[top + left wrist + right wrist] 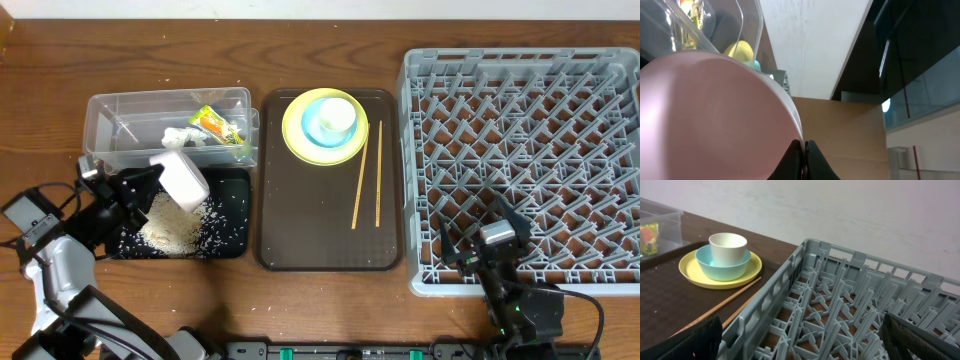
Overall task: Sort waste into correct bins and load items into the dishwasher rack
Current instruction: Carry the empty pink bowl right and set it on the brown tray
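Note:
My left gripper is shut on the rim of the whitish bowl, held tilted over the black tub. Loose rice lies in that tub. In the left wrist view the bowl fills the left side, with the jaws pinching its edge. The clear tub holds the green-and-orange wrapper and the white scrap. The yellow plate, blue bowl and white cup are stacked beside the chopsticks. My right gripper is open and empty over the front left of the grey rack.
The stack and chopsticks rest on a dark brown tray between the tubs and the rack. In the right wrist view the rack's wall stands between my open fingers and the tray.

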`<state>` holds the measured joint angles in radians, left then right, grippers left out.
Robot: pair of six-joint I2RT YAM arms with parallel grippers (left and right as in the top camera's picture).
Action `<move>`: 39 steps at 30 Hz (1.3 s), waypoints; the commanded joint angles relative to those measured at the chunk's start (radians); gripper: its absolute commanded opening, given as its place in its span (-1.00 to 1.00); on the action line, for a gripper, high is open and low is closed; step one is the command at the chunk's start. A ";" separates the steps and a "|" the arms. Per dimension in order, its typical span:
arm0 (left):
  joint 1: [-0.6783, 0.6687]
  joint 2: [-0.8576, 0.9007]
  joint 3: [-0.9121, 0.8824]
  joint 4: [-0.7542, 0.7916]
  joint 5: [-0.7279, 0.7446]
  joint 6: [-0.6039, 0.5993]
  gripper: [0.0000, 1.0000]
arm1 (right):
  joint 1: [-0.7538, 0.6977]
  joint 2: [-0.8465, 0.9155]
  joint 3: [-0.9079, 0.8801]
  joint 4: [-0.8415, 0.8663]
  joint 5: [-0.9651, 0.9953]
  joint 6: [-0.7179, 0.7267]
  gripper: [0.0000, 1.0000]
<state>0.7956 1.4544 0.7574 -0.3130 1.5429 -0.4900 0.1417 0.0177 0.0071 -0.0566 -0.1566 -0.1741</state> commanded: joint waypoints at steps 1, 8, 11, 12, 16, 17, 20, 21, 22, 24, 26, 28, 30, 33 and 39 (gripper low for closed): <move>-0.031 -0.026 -0.001 0.018 0.018 -0.024 -0.88 | 0.008 0.002 -0.002 -0.004 -0.001 -0.010 0.99; -0.145 -0.126 0.025 0.021 -0.150 -0.097 -0.88 | 0.008 0.002 -0.002 -0.004 -0.001 -0.010 0.99; -0.235 -0.208 0.035 0.021 -0.265 -0.134 -0.88 | 0.008 0.002 -0.002 -0.004 -0.001 -0.010 0.99; -0.268 -0.235 0.034 0.020 -0.307 -0.142 -0.88 | 0.008 0.002 -0.002 -0.004 -0.001 -0.010 0.99; -0.473 -0.347 0.034 0.016 -0.495 -0.144 -0.88 | 0.008 0.002 -0.002 -0.004 -0.001 -0.010 0.98; -0.530 -0.366 0.034 0.012 -0.539 -0.144 -0.88 | 0.008 0.002 -0.002 -0.004 -0.001 -0.010 0.98; -0.738 -0.415 0.034 -0.021 -0.744 -0.143 -0.88 | 0.008 0.002 -0.002 -0.004 -0.001 -0.010 0.98; -0.813 -0.423 0.034 -0.032 -0.840 -0.142 -0.88 | 0.008 0.002 -0.002 -0.004 -0.001 -0.010 0.98; -0.901 -0.423 0.034 -0.045 -0.957 -0.140 -0.88 | 0.008 0.002 -0.002 -0.004 -0.001 -0.010 0.99; -1.030 -0.414 0.034 -0.061 -1.129 -0.139 -0.88 | 0.008 0.002 -0.002 -0.004 -0.001 -0.010 0.99; -1.162 -0.398 0.034 -0.075 -1.300 -0.136 -0.88 | 0.008 0.002 -0.002 -0.004 -0.001 -0.010 0.99; -1.287 -0.370 0.034 -0.074 -1.449 -0.123 -0.88 | 0.008 0.002 -0.002 -0.004 -0.001 -0.010 0.99; -1.388 -0.331 0.034 -0.074 -1.580 -0.120 -0.88 | 0.008 0.002 -0.002 -0.004 -0.001 -0.010 0.98; -1.485 -0.264 0.034 -0.069 -1.715 -0.105 -0.88 | 0.008 0.002 -0.002 -0.004 -0.001 -0.010 0.98; -1.532 -0.143 0.034 -0.051 -1.743 -0.079 -0.88 | 0.008 0.002 -0.002 -0.004 -0.001 -0.010 0.99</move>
<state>-0.7330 1.2720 0.7715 -0.3702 -0.0910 -0.5976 0.1417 0.0177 0.0071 -0.0566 -0.1566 -0.1741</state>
